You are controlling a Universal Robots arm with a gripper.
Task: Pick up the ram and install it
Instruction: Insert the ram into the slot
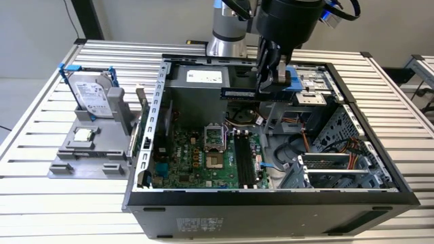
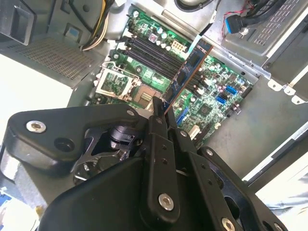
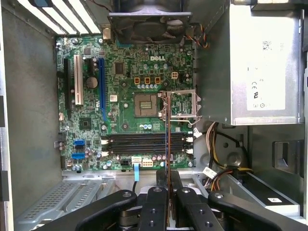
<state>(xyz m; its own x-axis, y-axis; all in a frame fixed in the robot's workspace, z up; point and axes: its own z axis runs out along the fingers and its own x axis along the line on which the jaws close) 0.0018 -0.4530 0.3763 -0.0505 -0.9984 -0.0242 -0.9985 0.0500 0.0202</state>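
Observation:
The ram (image 1: 239, 93) is a thin dark stick held level above the open computer case (image 1: 157, 101), over its rear half. My gripper (image 1: 272, 85) is shut on the middle of the stick, and the ends jut toward the exterior view's left and right. In the second wrist view the ram (image 2: 190, 65) reaches out from the gripper (image 2: 161, 105) over the green motherboard (image 2: 211, 103). In the first wrist view the ram (image 3: 167, 130) shows edge-on, clamped in the gripper (image 3: 167, 177), hanging across the black memory slots (image 3: 144, 143) well above them. In the exterior view the memory slots (image 1: 245, 158) lie further forward in the case.
A silver hard drive (image 1: 93, 95) in a blue frame stands on a grey fixture (image 1: 81, 165) at the exterior view's left, with a small square processor chip (image 1: 83, 134) below it. Inside the case are the open processor socket (image 1: 215, 147), a drive cage (image 1: 326, 170), cables and the power supply (image 3: 262, 72).

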